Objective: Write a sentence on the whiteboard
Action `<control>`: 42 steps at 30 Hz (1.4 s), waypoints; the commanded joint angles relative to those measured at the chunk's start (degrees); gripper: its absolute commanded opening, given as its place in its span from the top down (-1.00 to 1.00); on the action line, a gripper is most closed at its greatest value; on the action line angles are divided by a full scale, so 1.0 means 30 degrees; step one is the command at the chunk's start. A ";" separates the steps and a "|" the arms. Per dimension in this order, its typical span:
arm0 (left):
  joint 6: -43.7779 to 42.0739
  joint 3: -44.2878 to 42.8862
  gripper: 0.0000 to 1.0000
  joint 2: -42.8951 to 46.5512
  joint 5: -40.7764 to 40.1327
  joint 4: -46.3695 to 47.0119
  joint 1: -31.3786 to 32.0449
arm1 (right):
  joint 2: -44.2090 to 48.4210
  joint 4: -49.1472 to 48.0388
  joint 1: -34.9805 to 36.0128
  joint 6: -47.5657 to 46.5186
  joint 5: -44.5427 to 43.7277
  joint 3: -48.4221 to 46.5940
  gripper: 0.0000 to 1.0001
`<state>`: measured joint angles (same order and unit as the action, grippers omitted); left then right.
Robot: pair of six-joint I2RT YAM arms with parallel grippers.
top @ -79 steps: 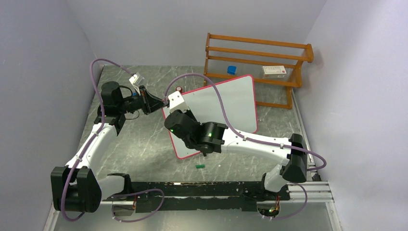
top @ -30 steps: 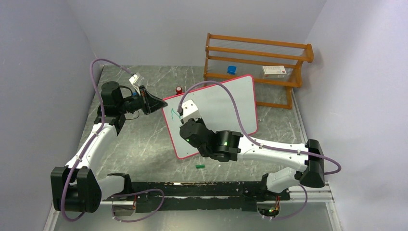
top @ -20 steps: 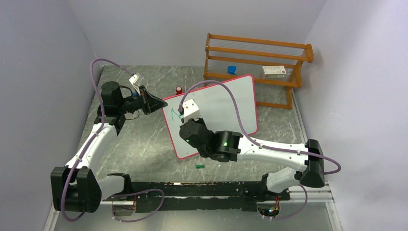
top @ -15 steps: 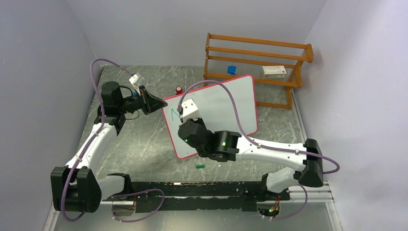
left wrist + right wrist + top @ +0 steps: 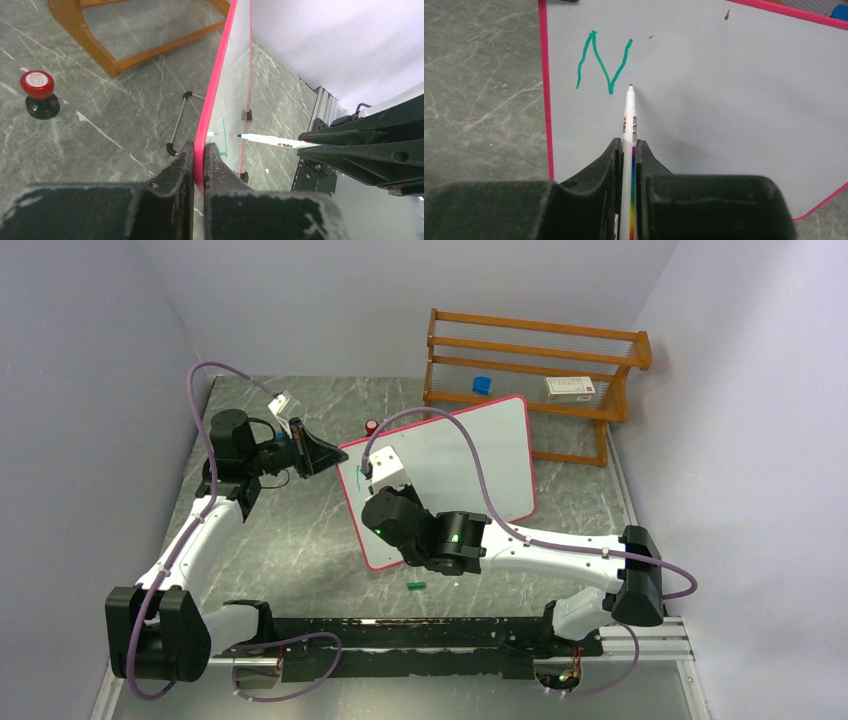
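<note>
Counting it up: two arms, one whiteboard (image 5: 500, 445), one marker, one written letter.

Off the whiteboard's left edge, the left gripper (image 5: 199, 151) is pinched tight on the pink rim, and the board stands tilted up on the grey marble table. Just behind that same corner sits one red-topped stamp (image 5: 37, 85) on a black base. It has a white design on top, too small to read.

On the board's face, the sentence (image 5: 602, 62) amounts to a single green "N", close to the left rim. The right gripper (image 5: 628, 146) is clamped on a white marker (image 5: 629, 112) with a rainbow stripe, its tip just right of the N's lower point. Whether the tip touches the surface can't be told. There's red print on the barrel, unreadable.

In front of the board lies one small green cap (image 5: 417, 586). Behind its right half is one wooden rack (image 5: 535, 345) holding two things: a blue item (image 5: 482, 385) and a white box (image 5: 570, 388) with a red label, too small to read.

The overhead view hides nearly all of the N behind the right arm, while the right wrist view shows it plainly. Only the left wrist view shows the board edge-on, with its wire stand behind.
</note>
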<state>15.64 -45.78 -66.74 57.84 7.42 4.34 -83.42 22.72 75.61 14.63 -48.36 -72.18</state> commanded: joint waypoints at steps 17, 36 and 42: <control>-0.1011 0.0333 0.90 0.0026 -0.0186 -0.0771 0.0253 | -0.0803 0.0157 -0.0354 0.0496 -0.0335 -0.0987 1.00; -0.0863 0.0348 0.90 -0.0086 -0.0033 -0.0518 0.0253 | -0.0871 0.0748 -0.0755 0.0776 -0.0308 -0.0987 1.00; -0.0924 0.0348 0.90 -0.0097 -0.0026 -0.0569 0.0253 | -0.0766 0.1052 -0.0908 0.0794 -0.0520 -0.0988 1.00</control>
<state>15.64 -45.78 -66.74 57.78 7.44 4.34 -85.80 24.88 73.89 15.92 -48.03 -73.93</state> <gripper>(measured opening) 0.081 0.138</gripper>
